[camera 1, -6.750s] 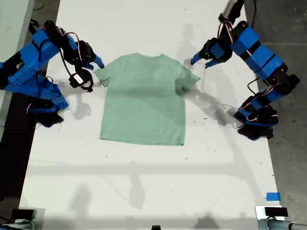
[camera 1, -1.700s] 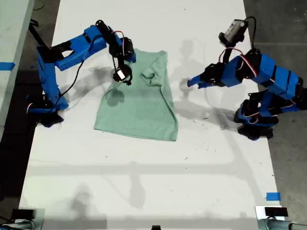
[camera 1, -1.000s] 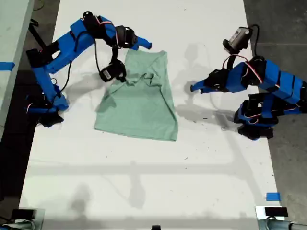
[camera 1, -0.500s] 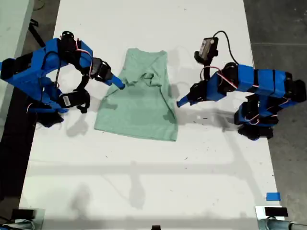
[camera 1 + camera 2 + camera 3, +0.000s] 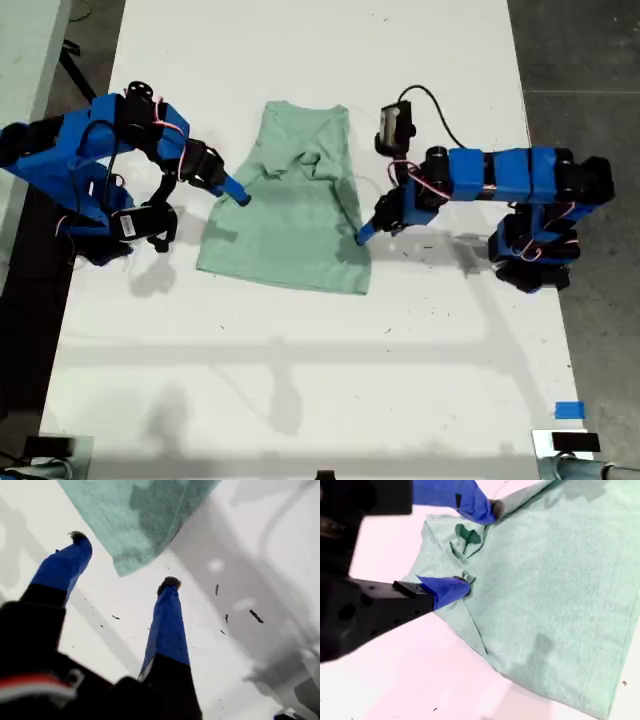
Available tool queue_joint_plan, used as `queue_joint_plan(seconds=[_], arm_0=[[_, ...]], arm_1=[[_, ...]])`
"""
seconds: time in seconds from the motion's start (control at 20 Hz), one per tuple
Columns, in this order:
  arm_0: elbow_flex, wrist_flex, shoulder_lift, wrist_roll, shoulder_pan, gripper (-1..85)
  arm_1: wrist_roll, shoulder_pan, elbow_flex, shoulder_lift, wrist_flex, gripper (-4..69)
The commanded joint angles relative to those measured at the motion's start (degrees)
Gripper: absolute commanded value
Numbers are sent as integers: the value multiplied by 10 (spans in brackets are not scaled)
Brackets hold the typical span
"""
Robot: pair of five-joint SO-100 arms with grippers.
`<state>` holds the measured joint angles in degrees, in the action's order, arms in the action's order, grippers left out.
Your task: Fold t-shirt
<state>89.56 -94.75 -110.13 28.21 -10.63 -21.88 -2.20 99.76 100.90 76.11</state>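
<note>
The pale mint-green t-shirt [image 5: 290, 220] lies flat on the white table [image 5: 300, 380] with both sleeves folded in, forming a wide, tapered shape. In the exterior view my first gripper [image 5: 362, 236] reaches in from the right to the shirt's right edge, low over the table. The first wrist view shows this gripper [image 5: 124, 560] open, a corner of the t-shirt [image 5: 145, 515] just beyond its fingertips. My second gripper [image 5: 238, 195] comes from the exterior view's left to the shirt's left edge. It [image 5: 470, 547] is open, its tips straddling the wrinkled edge of the t-shirt [image 5: 555, 590].
A blue tape mark [image 5: 568, 410] and a dark device [image 5: 565, 441] sit near the table's front corner at the exterior view's right. Both arm bases stand at the table's side edges. Small dark specks [image 5: 255, 615] dot the table near my first gripper.
Since the first frame both sleeves were folded inward. In the last half second my first gripper dropped down along the shirt's right edge; my second gripper shifted slightly.
</note>
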Motion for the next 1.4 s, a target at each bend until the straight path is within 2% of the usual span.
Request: queue_joint_plan(seconds=[0.0, 0.15, 0.3, 0.35, 0.45, 0.55, 0.65, 0.75, 0.85, 1.15, 1.25, 1.35], arm_0=[[-3, 4, -2, -8, 11, 241], [3, 3, -2, -9, 11, 240], [10, 4, -2, -9, 10, 240], [12, 4, -2, -9, 9, 240], [15, 4, -2, -9, 8, 237], [17, 4, -2, -9, 8, 236], [18, 4, -2, -10, 7, 235], [18, 4, 1, -10, 8, 234], [18, 7, 4, -10, 10, 234], [18, 11, 5, -11, 17, 234], [18, 11, 5, -11, 18, 233], [18, 9, 4, -14, 21, 232]], arm_1=[[6, 9, -32, -44, -31, 328], [5, 10, -18, -109, -78, 330], [6, 8, -4, -156, -135, 301], [6, 5, 3, -168, -154, 266], [14, -2, 25, -193, -193, 159], [25, -5, 29, -216, -207, 36], [27, -6, 25, -217, -212, 5], [25, -4, -3, -210, -186, -10], [16, 1, -62, -210, -129, -10], [-13, 7, -298, -211, 79, -10], [-19, 7, -368, -210, 120, -10], [-22, 7, -410, -208, 134, -10]])
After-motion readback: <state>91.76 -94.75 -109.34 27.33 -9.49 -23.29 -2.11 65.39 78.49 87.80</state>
